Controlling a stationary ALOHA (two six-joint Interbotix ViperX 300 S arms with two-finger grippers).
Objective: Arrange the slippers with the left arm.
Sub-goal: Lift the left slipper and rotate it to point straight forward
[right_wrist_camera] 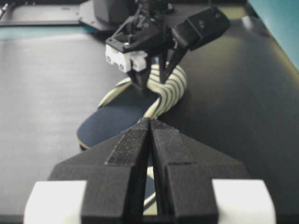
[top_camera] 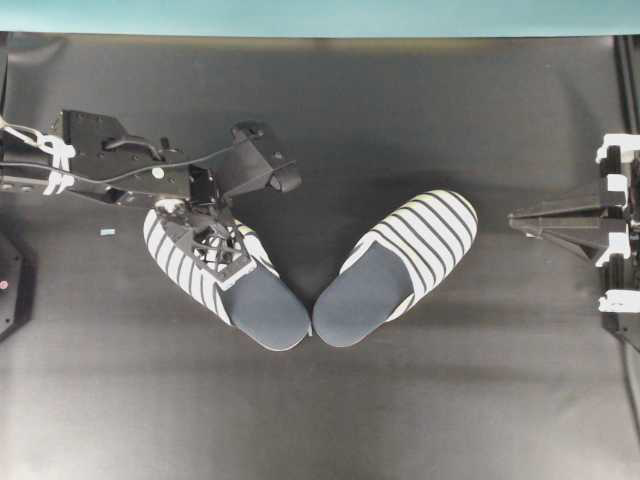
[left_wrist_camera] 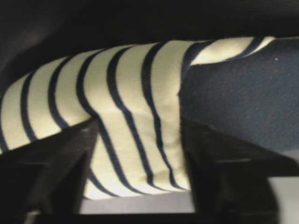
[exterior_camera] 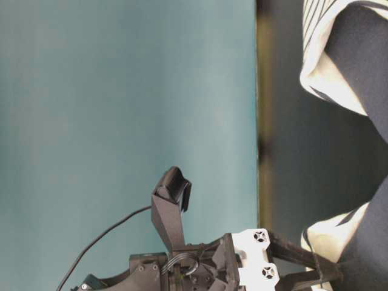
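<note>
Slippers: 2, heels nearly touching mid-table, toes splayed toward the far edge. Left slipper (top_camera: 215, 275) has its striped fabric toe cover largely hidden under the left gripper (top_camera: 205, 240); wrist view shows the cover bunched between both lattice fingers (left_wrist_camera: 51, 172), clamped on it. Right slipper (top_camera: 395, 265) lies fully visible, navy insole matte, apart from the gripper. Right gripper (top_camera: 525, 222) sits near the right table (top_camera: 400, 400) edge, pointed fingers pressed together. Table-level view is cropped; slippers partly cut off.

Robot lab, black tabletop (top_camera: 400, 400), teal backdrop (top_camera: 320, 15)
</note>
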